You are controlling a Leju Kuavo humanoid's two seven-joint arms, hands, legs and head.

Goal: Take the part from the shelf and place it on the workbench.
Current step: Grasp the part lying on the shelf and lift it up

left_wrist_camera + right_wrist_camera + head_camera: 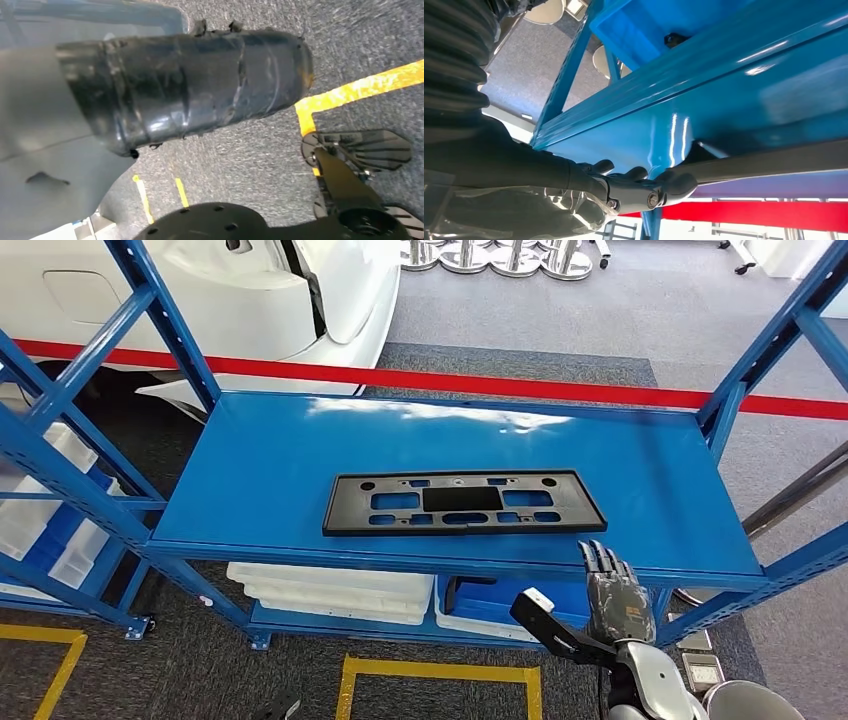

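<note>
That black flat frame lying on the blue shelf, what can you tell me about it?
The black frame is a long, thin rectangular plate that looks like matte plastic, with a raised rim, several rectangular cutouts and small holes. It lies flat on the blue shelf, long side toward the robot, near the front edge. The right hand is raised at the shelf's front edge, off the frame's right end; nothing grips it.

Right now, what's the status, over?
Right hand open at shelf edge, holding nothing. Black part flat on shelf, untouched. Left hand hanging low. Nothing in the way.
</note>
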